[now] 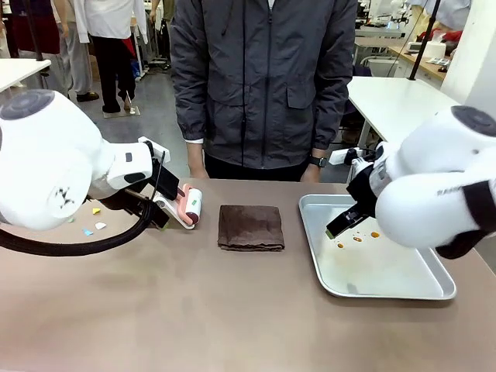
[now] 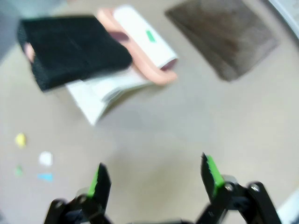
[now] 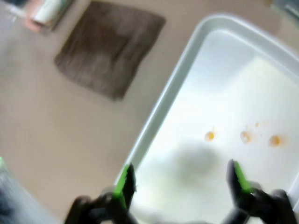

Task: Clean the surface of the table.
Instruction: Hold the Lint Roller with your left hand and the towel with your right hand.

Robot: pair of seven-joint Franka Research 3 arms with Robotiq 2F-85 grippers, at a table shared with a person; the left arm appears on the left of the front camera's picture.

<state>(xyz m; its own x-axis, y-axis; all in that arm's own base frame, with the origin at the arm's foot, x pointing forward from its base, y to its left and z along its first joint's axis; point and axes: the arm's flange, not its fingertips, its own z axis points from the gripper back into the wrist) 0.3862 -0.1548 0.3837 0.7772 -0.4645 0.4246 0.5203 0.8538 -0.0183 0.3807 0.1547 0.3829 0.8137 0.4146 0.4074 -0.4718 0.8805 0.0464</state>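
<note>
Across the whole foreground lies the table; scraps at its left, cloth mid-table, roller between; left gripper hangs wide open near the roller; right gripper gapes empty above the stained tray; best, I judge, to grasp the roller's handle squarely, then sweep the scraps.
</note>
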